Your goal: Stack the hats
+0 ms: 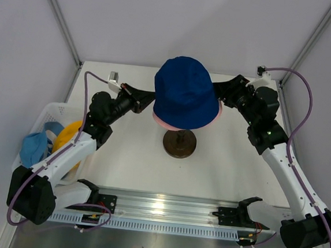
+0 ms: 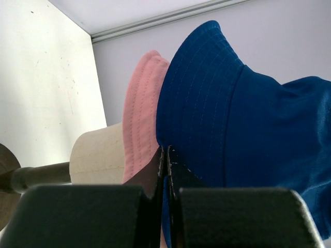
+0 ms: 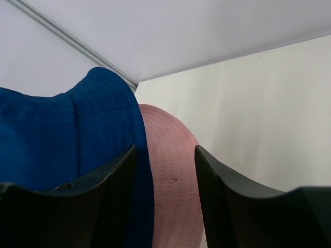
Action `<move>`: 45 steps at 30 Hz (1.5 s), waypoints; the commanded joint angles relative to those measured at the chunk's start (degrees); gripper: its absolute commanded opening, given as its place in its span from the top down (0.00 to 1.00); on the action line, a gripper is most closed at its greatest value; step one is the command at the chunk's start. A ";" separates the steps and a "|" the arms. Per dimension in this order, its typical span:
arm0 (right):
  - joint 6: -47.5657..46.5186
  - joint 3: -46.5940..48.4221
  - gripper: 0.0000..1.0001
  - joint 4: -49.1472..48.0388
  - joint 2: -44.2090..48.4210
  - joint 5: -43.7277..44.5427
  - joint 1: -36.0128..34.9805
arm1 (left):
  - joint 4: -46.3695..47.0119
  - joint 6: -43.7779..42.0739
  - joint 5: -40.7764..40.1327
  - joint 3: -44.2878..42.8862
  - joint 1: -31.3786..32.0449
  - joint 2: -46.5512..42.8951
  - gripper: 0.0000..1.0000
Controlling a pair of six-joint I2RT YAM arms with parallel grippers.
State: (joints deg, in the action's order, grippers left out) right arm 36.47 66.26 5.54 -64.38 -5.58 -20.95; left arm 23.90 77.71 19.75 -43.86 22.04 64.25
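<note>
The navy blue hat (image 1: 184,92) sits over the pink hat (image 1: 164,123) on the cream mannequin head; only the pink brim shows under it. My left gripper (image 1: 151,99) is shut on the navy hat's brim (image 2: 207,103) at its left side, with blue fabric between the jaws. My right gripper (image 1: 219,98) is partly closed at the hats' right side, its jaws around the edges of the navy brim (image 3: 62,134) and pink brim (image 3: 173,170). The light blue hat (image 1: 34,147) and yellow-orange hat (image 1: 70,137) lie in the basket at the left.
The mannequin's dark round base (image 1: 179,143) stands mid-table below the hats; its cream head (image 2: 98,155) shows in the left wrist view. A white basket (image 1: 52,111) sits at the table's left edge. A metal rail (image 1: 164,208) runs along the near edge.
</note>
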 commanded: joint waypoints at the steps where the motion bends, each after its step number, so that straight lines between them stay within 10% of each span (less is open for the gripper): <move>1: 0.01 -1.74 0.48 0.35 1.71 -0.30 -0.85 | -4.63 -2.56 3.46 -1.41 0.19 1.23 0.99; 17: -0.43 -5.09 0.43 1.84 5.58 2.15 -0.85 | -8.78 -16.27 2.92 -0.08 0.02 1.31 0.99; 24: -4.56 2.98 0.01 15.44 7.95 7.78 6.34 | -17.46 -26.82 7.59 -9.75 -2.53 1.15 0.58; 31: -6.67 2.65 0.00 22.93 12.52 7.43 13.92 | -29.33 -31.30 6.80 -13.89 -10.60 -6.58 0.04; 45: -1.84 -19.76 0.00 8.00 17.18 -1.10 15.41 | -69.59 -26.30 -27.56 -3.88 -35.30 -26.10 0.00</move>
State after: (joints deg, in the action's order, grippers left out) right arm 33.32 46.87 21.04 -49.34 -4.40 -5.85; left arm -33.65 49.54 1.28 -51.44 -9.45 40.36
